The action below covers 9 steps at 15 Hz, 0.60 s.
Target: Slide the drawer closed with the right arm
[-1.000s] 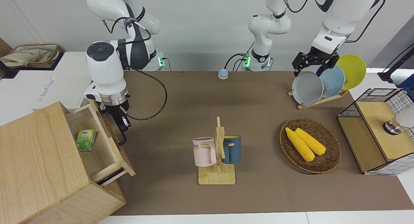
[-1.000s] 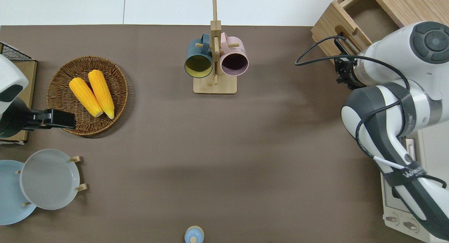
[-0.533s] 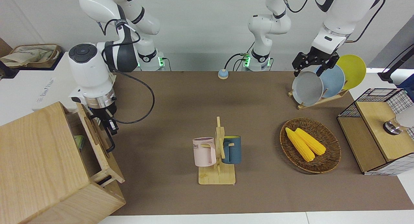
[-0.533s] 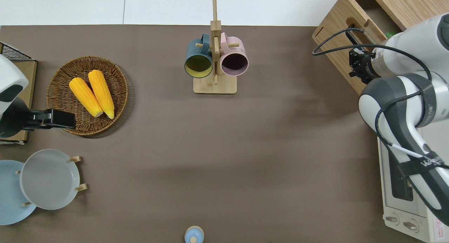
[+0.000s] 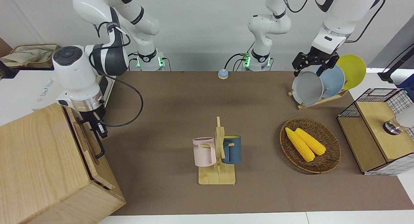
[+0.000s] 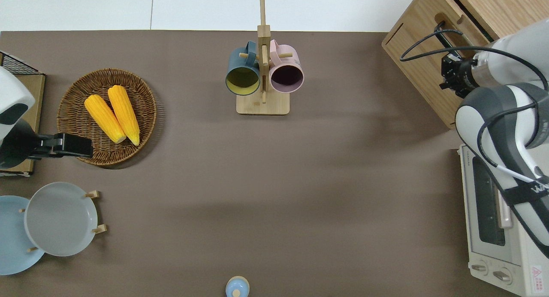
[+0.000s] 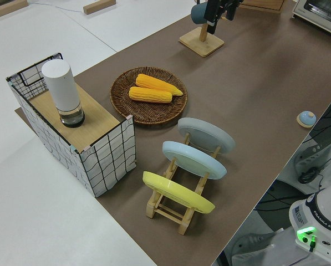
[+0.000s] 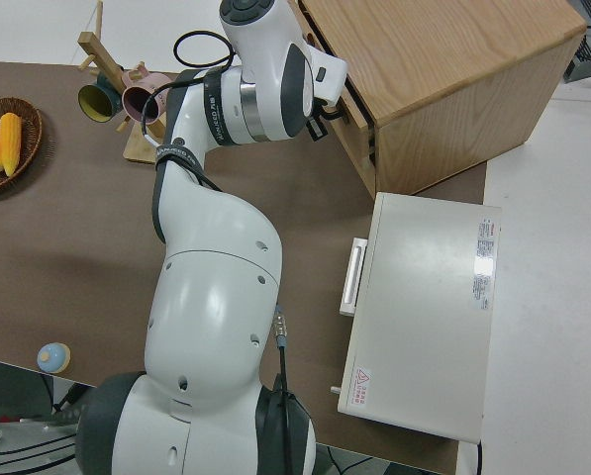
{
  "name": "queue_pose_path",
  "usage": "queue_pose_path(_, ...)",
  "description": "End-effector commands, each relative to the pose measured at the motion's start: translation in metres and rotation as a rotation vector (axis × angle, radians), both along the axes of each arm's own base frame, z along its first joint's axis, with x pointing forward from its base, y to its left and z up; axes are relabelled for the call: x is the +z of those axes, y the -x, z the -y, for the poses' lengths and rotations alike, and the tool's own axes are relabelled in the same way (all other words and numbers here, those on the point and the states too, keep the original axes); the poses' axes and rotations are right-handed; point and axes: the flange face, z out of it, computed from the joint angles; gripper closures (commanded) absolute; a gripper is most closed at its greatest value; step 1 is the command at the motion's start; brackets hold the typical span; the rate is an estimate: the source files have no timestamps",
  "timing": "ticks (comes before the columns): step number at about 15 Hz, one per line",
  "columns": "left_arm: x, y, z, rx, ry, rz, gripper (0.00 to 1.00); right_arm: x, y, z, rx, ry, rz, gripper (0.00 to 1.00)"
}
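The light-wood drawer point(image 5: 86, 145) sits pushed into its big cabinet point(image 5: 38, 165), its front almost flush with the cabinet face. Its black bar handle point(image 5: 100, 148) sticks out toward the table's middle. My right gripper point(image 5: 98, 126) is at the end of the handle nearer to the robots, close against the drawer front; it also shows in the overhead view point(image 6: 449, 70). Nothing of the drawer's inside shows. My left arm's gripper point(image 5: 309, 68) is parked.
A white toaster oven point(image 6: 497, 219) stands beside the cabinet, nearer to the robots. A wooden mug rack point(image 5: 217, 159) holds a pink and a blue mug mid-table. A wicker basket with corn point(image 5: 310, 146), a plate rack point(image 5: 323, 84) and a wire-mesh box point(image 5: 375, 133) stand toward the left arm's end.
My right gripper has moved toward the cabinet with the drawer front, and the drawer has slid from half open to almost shut. The green box inside it is hidden now. The left arm has not moved.
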Motion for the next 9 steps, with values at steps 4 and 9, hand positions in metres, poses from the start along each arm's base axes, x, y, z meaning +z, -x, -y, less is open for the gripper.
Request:
queue_pose_path(4,0.004,0.004,-0.002,-0.002,-0.012,-0.003,0.00,0.002,-0.012,0.032,0.018,0.010,0.046,1.000)
queue_pose_path(9,0.004,0.004,-0.002,-0.002,-0.012,-0.003,0.00,0.002,-0.013,0.045,0.033,0.018,0.063,1.000)
